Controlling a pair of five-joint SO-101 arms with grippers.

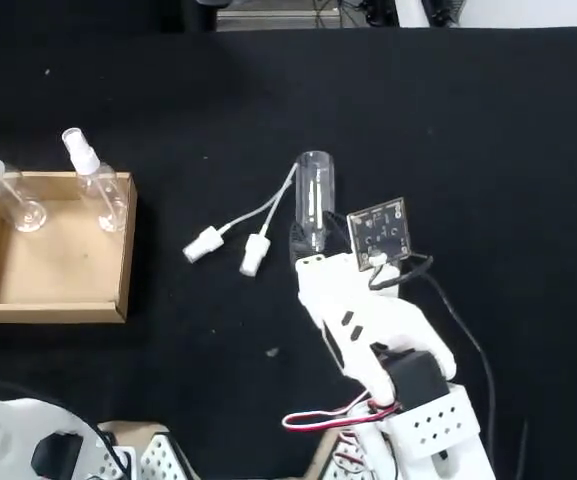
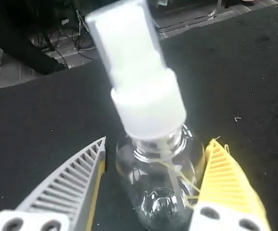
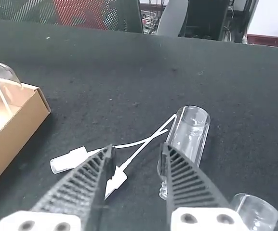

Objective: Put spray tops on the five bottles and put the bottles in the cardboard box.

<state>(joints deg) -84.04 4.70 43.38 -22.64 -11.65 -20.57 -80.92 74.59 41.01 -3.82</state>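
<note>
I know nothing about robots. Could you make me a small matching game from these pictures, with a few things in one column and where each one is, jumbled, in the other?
Things:
1. cardboard box
2. loose spray tops
3. open bottle
4. capped bottle in the left wrist view

Places:
A. between the left claw's open fingers
B. lying on its side on the black table, no top on
C. at the left of the high view, two finished bottles standing in it
D. lying beside the open bottle, thin tubes trailing

Pairs: 1-C, 2-D, 3-B, 4-A.
</note>
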